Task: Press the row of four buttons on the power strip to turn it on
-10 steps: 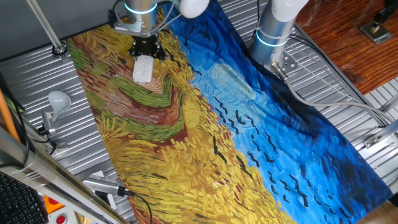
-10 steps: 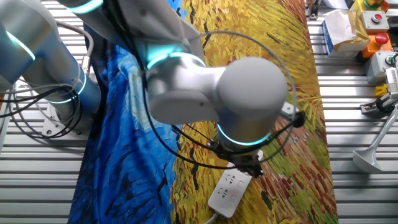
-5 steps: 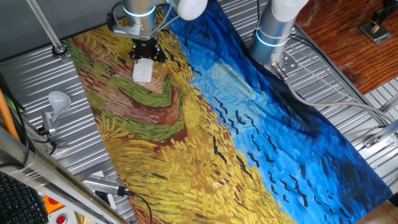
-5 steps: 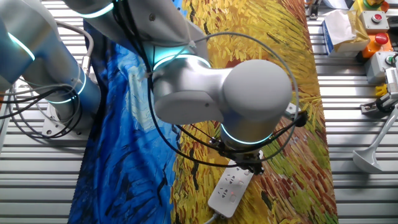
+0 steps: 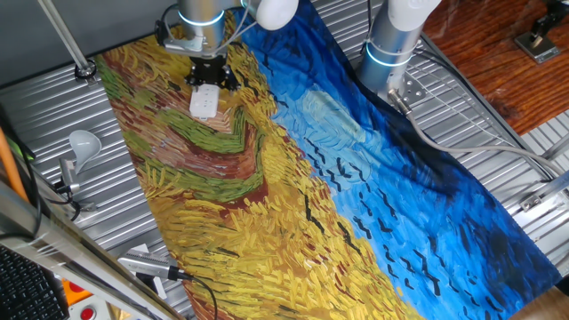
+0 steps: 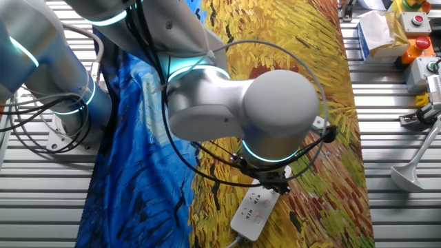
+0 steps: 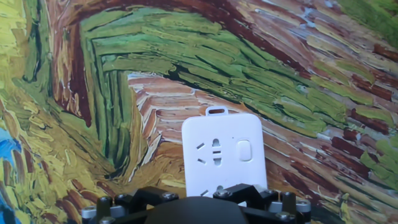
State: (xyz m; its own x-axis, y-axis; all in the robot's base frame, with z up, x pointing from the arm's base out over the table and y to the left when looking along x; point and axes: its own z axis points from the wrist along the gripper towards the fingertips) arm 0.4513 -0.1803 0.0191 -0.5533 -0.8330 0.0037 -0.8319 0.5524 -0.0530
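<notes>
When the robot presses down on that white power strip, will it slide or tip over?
Probably not tip: the power strip lies flat and low on the painted cloth. It looks like stiff plastic, so it should not bend. It might slide a little if pushed sideways, though the cloth probably grips it somewhat.

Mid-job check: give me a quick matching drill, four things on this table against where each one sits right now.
Things:
1. power strip
2. gripper
3. white ladle
4. painted cloth

Places:
A. on the bare ribbed metal, beside the cloth's yellow edge
B. directly over one end of the white bar
C. spread along the table, blue on one side and yellow on the other
D. flat on the yellow and brown part of the cloth

Pairs: 1-D, 2-B, 3-A, 4-C
</notes>
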